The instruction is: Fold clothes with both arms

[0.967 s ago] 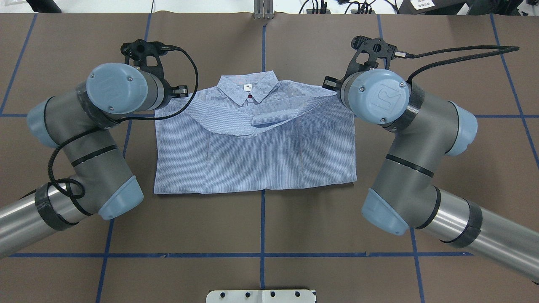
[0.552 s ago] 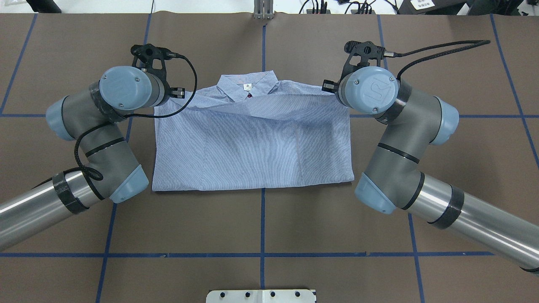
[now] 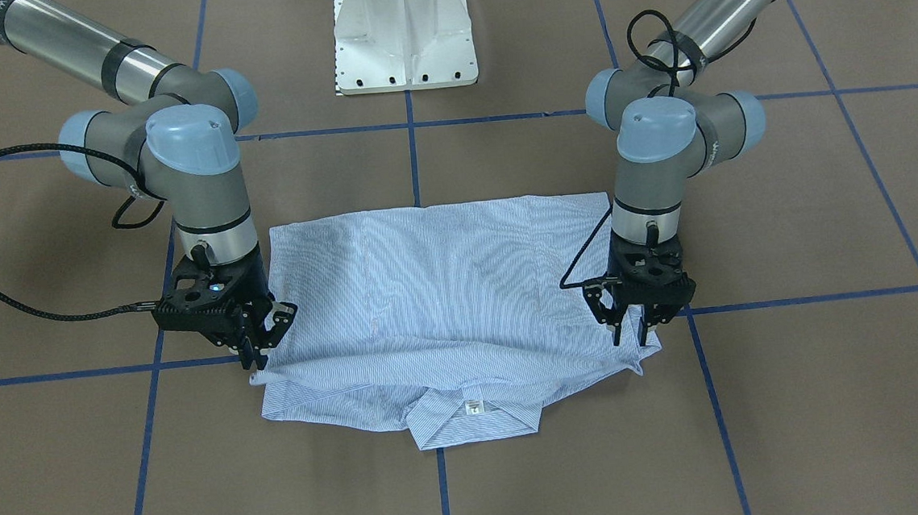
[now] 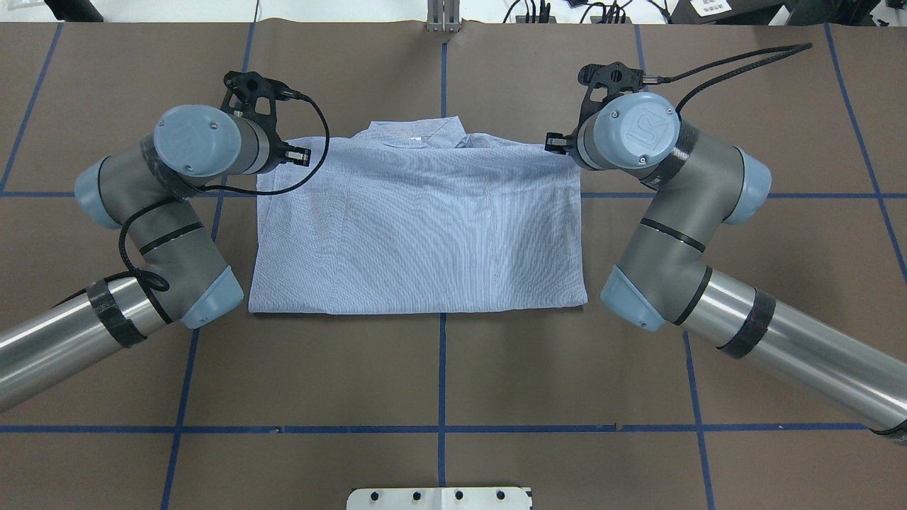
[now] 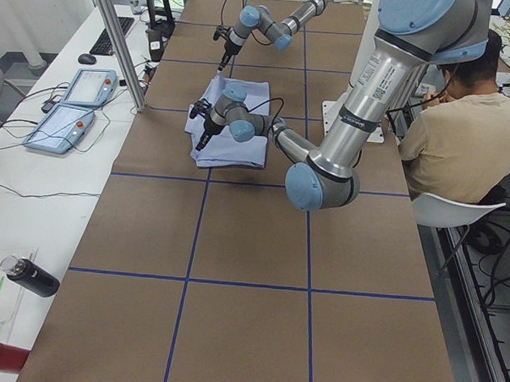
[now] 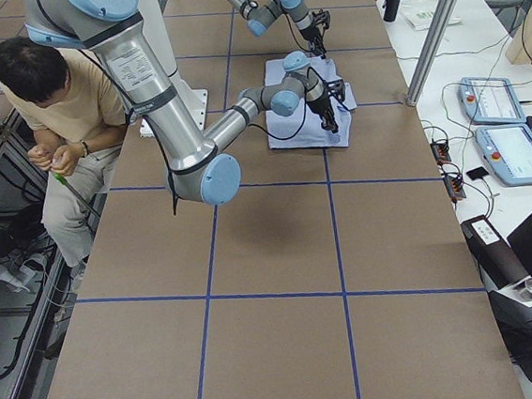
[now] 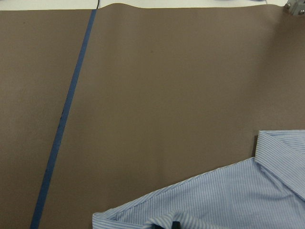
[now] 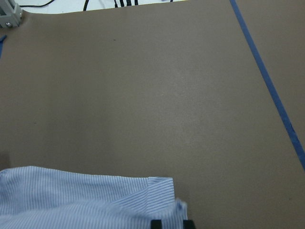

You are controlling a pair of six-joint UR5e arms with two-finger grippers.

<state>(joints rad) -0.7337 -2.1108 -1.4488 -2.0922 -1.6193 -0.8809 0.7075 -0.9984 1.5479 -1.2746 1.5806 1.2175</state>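
Note:
The light blue striped shirt (image 4: 418, 227) lies doubled over on the brown table, its upper layer reaching the collar (image 3: 474, 422), where the white label (image 3: 473, 407) shows. My left gripper (image 3: 631, 333) points down at one far corner, opening at the shirt's edge. At the opposite far corner my right gripper (image 3: 254, 354) is also starting to open at the edge. In the right wrist view two black fingertips (image 8: 155, 223) stand apart at the striped cloth (image 8: 95, 200). In the left wrist view only the gripper's fingertips show, at the cloth.
The white pedestal base (image 3: 405, 35) stands behind the shirt. Blue tape lines (image 4: 441, 368) grid the table. A metal post (image 4: 443, 18) rises at the far edge. A seated person (image 5: 461, 132) is beside the robot. Control tablets (image 5: 72, 107) and bottles (image 5: 27, 276) lie on the side table.
Both grippers have carried the lifted shirt edge farther from the robot and lowered it. The upper layer now lies flat and covers part of the collar in the overhead view.

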